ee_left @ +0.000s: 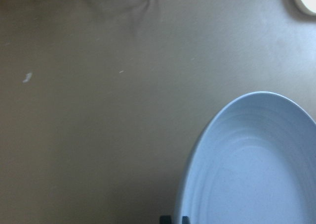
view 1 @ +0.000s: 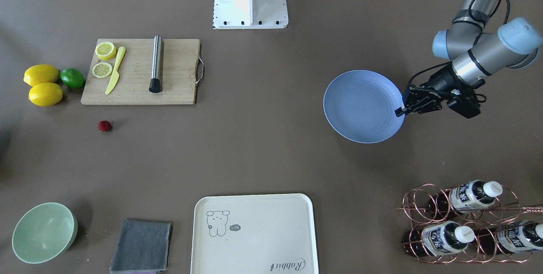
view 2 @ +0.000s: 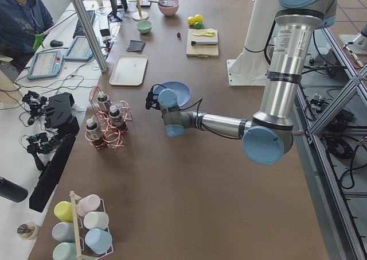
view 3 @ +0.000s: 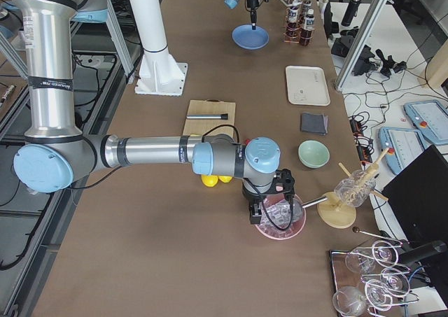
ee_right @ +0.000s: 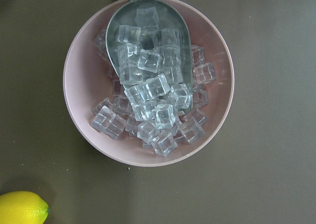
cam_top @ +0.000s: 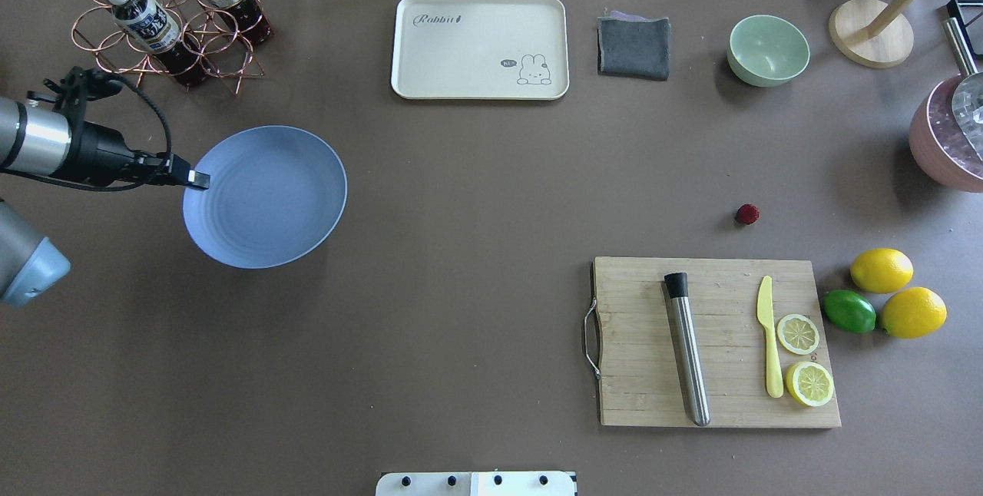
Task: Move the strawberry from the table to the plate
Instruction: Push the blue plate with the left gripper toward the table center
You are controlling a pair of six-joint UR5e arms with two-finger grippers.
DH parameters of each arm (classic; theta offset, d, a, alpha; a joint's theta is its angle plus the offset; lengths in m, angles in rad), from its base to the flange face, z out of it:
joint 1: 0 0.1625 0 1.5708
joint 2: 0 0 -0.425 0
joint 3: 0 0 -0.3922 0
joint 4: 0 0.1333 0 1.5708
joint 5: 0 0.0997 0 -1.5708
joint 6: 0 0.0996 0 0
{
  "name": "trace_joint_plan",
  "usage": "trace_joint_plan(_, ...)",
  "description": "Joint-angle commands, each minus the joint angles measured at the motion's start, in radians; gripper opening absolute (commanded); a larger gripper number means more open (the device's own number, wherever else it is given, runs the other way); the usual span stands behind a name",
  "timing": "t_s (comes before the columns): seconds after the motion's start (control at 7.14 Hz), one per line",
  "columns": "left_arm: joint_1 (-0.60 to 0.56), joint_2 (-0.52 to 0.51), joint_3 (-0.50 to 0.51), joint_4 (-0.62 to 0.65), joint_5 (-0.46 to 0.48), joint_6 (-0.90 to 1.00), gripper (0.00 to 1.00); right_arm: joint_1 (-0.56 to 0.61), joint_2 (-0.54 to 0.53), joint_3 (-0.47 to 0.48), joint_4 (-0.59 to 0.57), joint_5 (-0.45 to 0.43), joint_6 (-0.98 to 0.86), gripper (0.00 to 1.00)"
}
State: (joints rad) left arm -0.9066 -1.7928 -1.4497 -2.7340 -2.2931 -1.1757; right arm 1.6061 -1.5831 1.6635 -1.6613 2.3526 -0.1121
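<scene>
The strawberry (view 1: 104, 126) (cam_top: 747, 213), a tiny dark-red berry, lies alone on the grey-brown table (cam_top: 461, 250), just beyond the cutting board and far from both grippers. The light-blue plate (view 1: 360, 106) (cam_top: 269, 196) (ee_left: 256, 169) is at the table's other end. My left gripper (view 1: 400, 111) (cam_top: 200, 179) points down at the plate's outer rim, its fingers nearly together with the rim between them. My right gripper (view 3: 269, 208) hovers over a pink bowl of ice; it is open.
A wooden cutting board (cam_top: 714, 342) holds a steel muddler, a yellow knife and lemon slices. Two lemons (cam_top: 883, 269) and a lime lie beside it. Along the far edge are a cream tray (cam_top: 480, 47), grey cloth (cam_top: 633, 47), green bowl (cam_top: 768, 51) and copper bottle rack (cam_top: 165, 20).
</scene>
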Motion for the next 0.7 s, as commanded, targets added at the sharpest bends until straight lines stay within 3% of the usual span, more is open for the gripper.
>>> trace_joint_plan(0.0,0.148,-0.207,0.006,0.212,0.155,-0.062,0.00,0.000,-0.002,-0.001,0.000,0.000,0.000,1.00)
trace_joint_plan(0.14,0.190,-0.279,0.008,0.291,0.193,-0.062,0.00,0.000,-0.002,-0.001,0.000,0.000,0.000,1.00)
trace_joint_plan(0.56,0.296,-0.358,0.080,0.297,0.349,-0.064,0.00,-0.002,0.000,-0.001,0.000,0.000,0.000,1.00)
